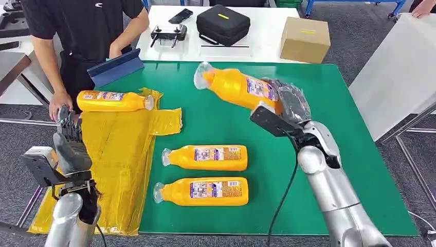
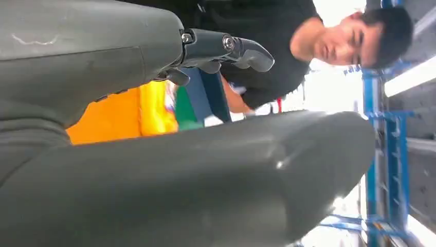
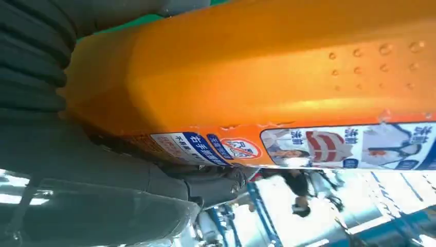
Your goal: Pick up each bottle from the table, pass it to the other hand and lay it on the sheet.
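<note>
Green mat [image 1: 329, 154]: covers the table before me.
Yellow sheet [image 1: 121, 154]: on the mat's left side, crumpled flat.
Person [image 1: 77, 31]: stands at the far left corner, one palm on the table edge.
Held bottle [image 1: 234, 87]: orange, raised above the mat, tilted, cap toward the left; my right hand [image 1: 288, 103] is clamped round its base end.
Sheet bottle [image 1: 113, 101]: lies at the sheet's far end.
Two mat bottles [image 1: 208, 157], [image 1: 203, 191]: lie side by side, caps left, just right of the sheet.
My left hand [image 1: 69, 141]: raised over the sheet's left edge, fingers apart, holding nothing.
</note>
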